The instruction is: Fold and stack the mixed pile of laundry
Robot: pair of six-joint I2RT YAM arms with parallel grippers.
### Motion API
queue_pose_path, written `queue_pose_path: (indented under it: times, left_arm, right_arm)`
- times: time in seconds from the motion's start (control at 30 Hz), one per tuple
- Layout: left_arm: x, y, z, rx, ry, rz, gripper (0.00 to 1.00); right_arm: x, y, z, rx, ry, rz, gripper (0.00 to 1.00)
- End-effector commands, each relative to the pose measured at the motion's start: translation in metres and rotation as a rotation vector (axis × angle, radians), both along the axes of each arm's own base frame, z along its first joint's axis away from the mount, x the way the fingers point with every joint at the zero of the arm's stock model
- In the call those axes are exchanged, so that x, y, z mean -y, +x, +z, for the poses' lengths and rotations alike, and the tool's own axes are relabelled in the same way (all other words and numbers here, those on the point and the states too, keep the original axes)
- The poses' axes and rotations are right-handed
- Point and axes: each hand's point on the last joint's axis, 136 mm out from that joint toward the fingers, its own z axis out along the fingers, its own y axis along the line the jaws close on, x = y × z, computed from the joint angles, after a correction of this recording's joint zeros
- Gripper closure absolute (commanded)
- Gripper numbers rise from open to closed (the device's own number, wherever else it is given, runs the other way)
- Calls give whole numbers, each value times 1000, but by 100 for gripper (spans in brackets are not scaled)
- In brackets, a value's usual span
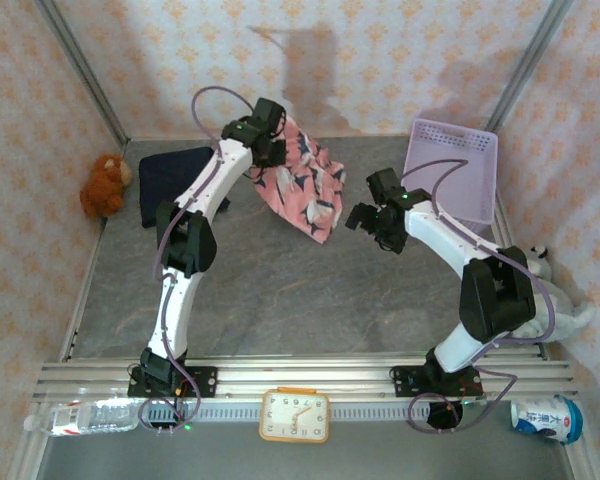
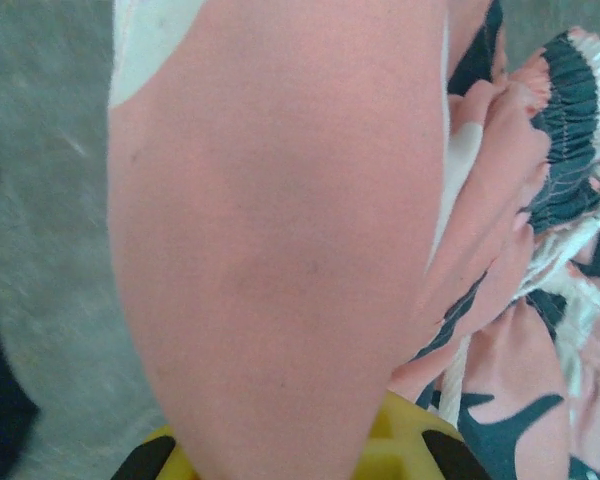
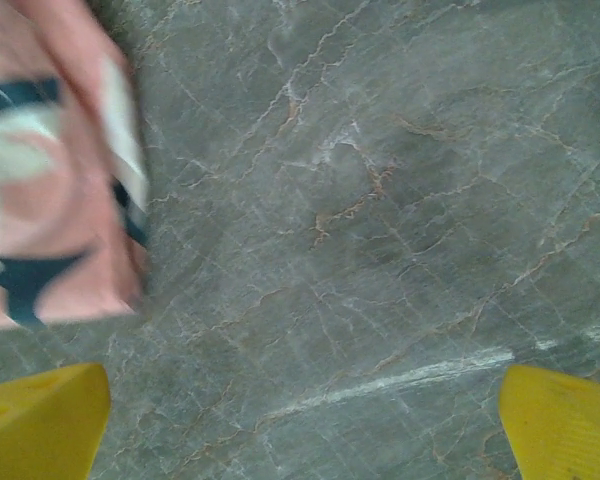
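Observation:
The pink garment [image 1: 305, 185] with navy-and-white print hangs from my left gripper at the back centre of the table. My left gripper [image 1: 270, 140] is shut on its far left edge. In the left wrist view a taut fold of the pink garment [image 2: 280, 220] runs down between the yellow fingers of the left gripper [image 2: 295, 455]. The folded dark navy garment [image 1: 175, 180] lies flat at the back left. My right gripper [image 1: 358, 218] hangs open just right of the pink cloth's near corner. In the right wrist view the right gripper [image 3: 300, 430] holds nothing, and the pink garment [image 3: 50, 200] lies at the upper left.
A lavender basket [image 1: 450, 170] stands at the back right. A brown plush toy [image 1: 105, 185] sits at the far left wall, and a grey plush [image 1: 540, 262] lies by the right arm. A clock [image 1: 295, 415], a bottle [image 1: 85, 417] and a cup [image 1: 545, 417] sit by the front rail.

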Motion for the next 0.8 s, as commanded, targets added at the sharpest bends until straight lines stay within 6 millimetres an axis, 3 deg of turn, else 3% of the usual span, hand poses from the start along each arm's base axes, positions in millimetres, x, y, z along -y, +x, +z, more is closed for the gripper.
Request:
queue_pose_path:
  times: [0.0,0.3,0.57,0.77]
  left_arm:
    - [-44,-8,11,-55,87,33,100]
    - [-113,0,32,-24,6,155,100]
    - [-150,-14,57,-16,5,170,100]
    - [-197,-28,69,-23,63,228,100]
  right_arm:
    - [15,-5,-10,-31,-60,-58,1]
    - [16,-4,-21,-79,-88,-62,1]
    - [8,6,-32,-107,-76,-52,1]
    - [3,17,-31,-91,-70,-40,1]
